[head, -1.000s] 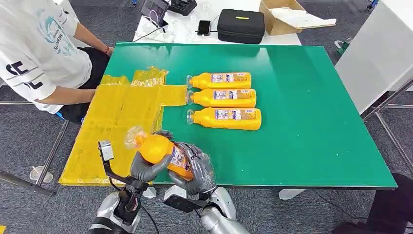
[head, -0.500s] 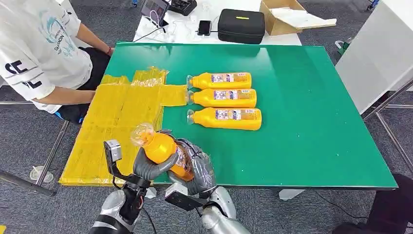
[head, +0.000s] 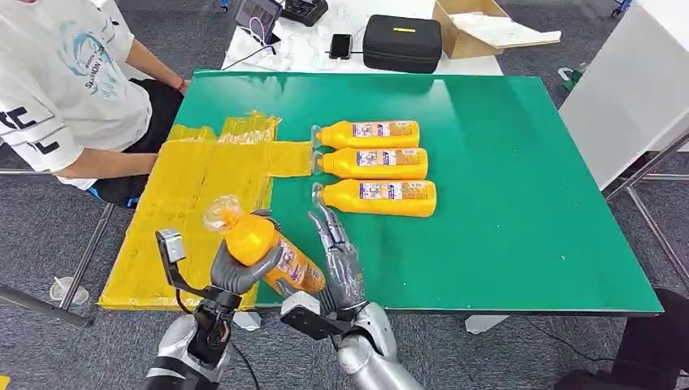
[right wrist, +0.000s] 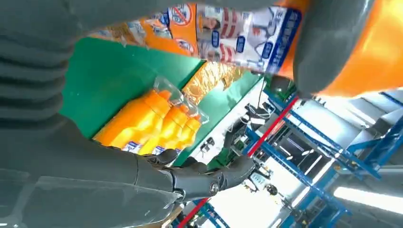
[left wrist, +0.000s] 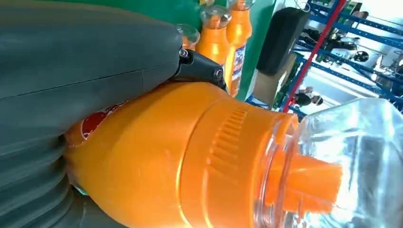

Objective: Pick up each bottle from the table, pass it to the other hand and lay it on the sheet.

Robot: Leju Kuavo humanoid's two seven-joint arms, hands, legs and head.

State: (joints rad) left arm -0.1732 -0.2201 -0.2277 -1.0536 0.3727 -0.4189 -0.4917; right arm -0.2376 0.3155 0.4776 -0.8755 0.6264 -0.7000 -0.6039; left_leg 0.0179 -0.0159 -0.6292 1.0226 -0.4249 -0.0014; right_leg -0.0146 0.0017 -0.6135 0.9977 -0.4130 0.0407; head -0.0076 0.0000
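We see the left robot hand (head: 236, 275) gripping a glossy orange bottle (head: 264, 248) with a clear faceted cap above the near edge of the crinkled yellow sheet (head: 199, 191). The right robot hand (head: 337, 260) stands beside it, fingers straight and spread, holding nothing. Three more bottles (head: 374, 162) lie on the smooth green surface (head: 520, 203).

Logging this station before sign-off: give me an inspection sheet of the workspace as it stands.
Surface: green table, yellow sheet over its left part.
Job's things: held bottle tilted above the near edge; three bottles lying side by side on the green.
Clutter: nothing seen on the green table.
Hands: left hand grips the held bottle; right hand open beside it, fingers straight.
Cables: white cable on the far white table.
Surroundings: seated person at left; black case, cardboard box behind.
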